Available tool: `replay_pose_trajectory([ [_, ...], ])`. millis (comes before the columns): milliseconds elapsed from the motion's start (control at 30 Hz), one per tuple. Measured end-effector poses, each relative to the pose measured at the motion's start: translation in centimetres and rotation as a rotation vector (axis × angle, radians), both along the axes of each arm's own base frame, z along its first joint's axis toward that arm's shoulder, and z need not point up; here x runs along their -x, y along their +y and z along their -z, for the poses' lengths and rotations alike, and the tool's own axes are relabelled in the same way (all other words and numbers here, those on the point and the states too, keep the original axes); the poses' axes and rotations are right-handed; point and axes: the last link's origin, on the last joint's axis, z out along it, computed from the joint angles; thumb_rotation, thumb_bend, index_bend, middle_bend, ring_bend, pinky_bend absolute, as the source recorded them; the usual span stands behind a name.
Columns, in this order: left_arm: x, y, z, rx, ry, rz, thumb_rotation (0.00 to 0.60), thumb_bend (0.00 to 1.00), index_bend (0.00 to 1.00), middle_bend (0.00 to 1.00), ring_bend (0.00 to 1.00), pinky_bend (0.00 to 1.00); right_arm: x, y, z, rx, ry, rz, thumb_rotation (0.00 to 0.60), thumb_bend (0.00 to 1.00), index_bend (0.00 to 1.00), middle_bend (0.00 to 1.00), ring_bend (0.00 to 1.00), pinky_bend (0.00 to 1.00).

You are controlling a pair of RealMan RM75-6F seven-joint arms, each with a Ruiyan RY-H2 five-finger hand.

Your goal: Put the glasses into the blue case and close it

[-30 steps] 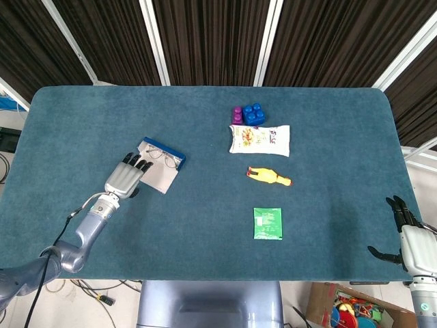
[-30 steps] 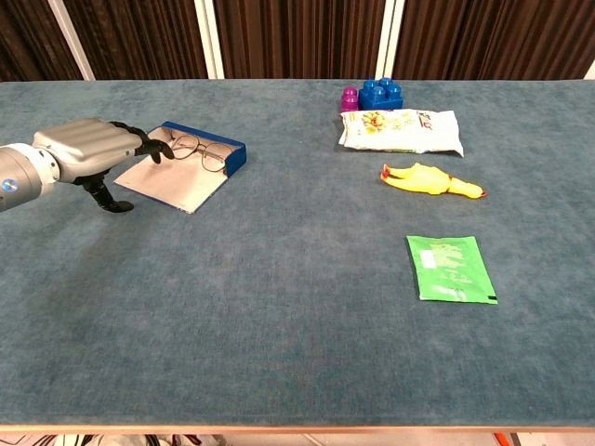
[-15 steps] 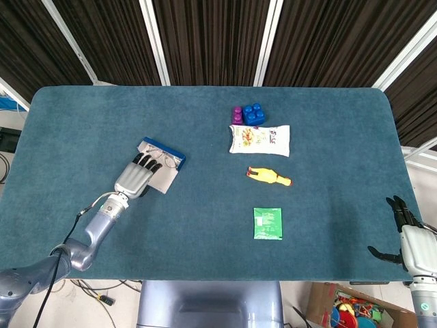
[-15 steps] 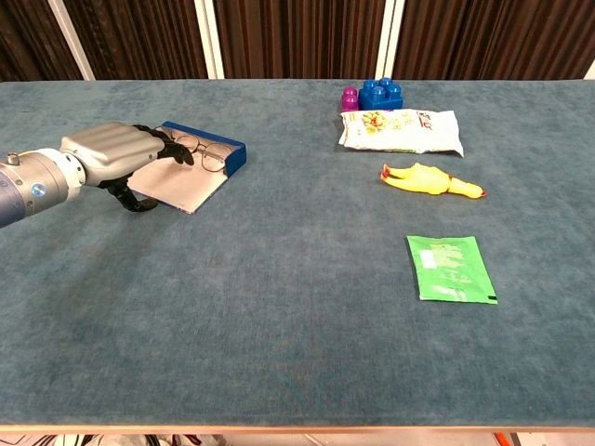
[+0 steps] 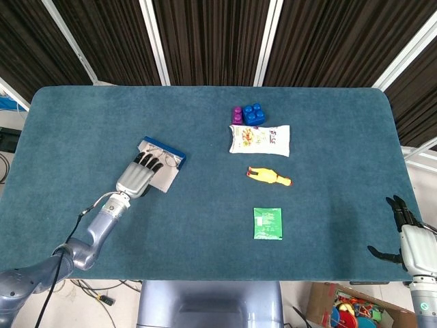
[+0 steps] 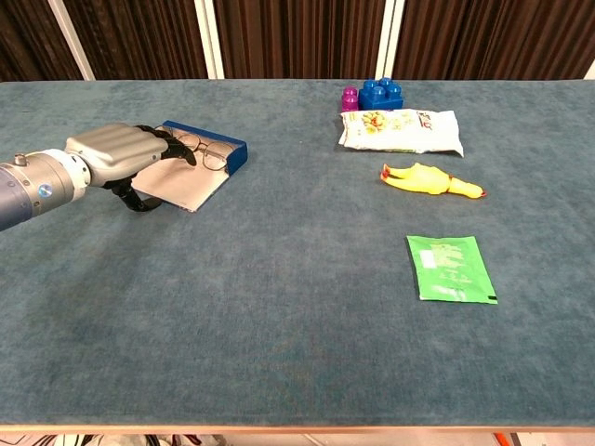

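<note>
The blue case [image 5: 172,156] [image 6: 215,148] lies open on the left of the table, its pale grey lid [image 5: 162,181] [image 6: 186,186] flat toward me. The thin-framed glasses [image 5: 164,158] [image 6: 206,150] rest in the case. My left hand [image 5: 137,176] [image 6: 121,152] lies palm down over the lid, its dark fingertips [image 6: 182,154] reaching the near lens; I cannot tell whether they grip it. My right hand [image 5: 407,236] hangs past the table's right front corner, fingers apart, holding nothing.
At the back stand a blue block [image 5: 253,113] [image 6: 381,94] and a purple block [image 5: 237,115] [image 6: 350,98]. A white snack bag [image 5: 259,139] [image 6: 401,130], a yellow rubber chicken [image 5: 269,176] [image 6: 430,179] and a green packet [image 5: 268,223] [image 6: 450,268] lie right of centre.
My left hand has slid right over the grey lid, from its left edge onto it, fingertips now at the glasses. Little moved in the last half second. The right hand is unchanged.
</note>
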Motion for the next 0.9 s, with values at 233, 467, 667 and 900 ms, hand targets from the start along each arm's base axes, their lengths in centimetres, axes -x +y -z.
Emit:
replay_pose_trajectory([
  [233,-0.3,0.3,0.0,-0.028,0.029,0.034,0.6,0.24,0.23,0.13,0.05,0.09,0.0,0.0,0.0,-0.002,-0.002,0.002,0.6,0.17,0.06,0.01,0.16,0.29],
  [467,-1.1,0.7,0.6,-0.053,0.051,0.075,0.6,0.37,0.31,0.13,0.05,0.09,0.0,0.1,0.0,-0.001,-0.005,0.004,0.6,0.17,0.06,0.01,0.16,0.29],
  [667,-1.7,1.5,0.6,-0.085,0.062,0.087,0.6,0.39,0.33,0.13,0.05,0.09,0.0,0.1,0.0,-0.003,-0.006,0.005,0.6,0.17,0.07,0.01,0.16,0.29],
  [900,-3.1,2.7,0.2,-0.135,0.053,0.116,0.6,0.41,0.34,0.15,0.05,0.1,0.0,0.1,0.0,-0.006,-0.01,0.006,0.6,0.17,0.07,0.01,0.16,0.29],
])
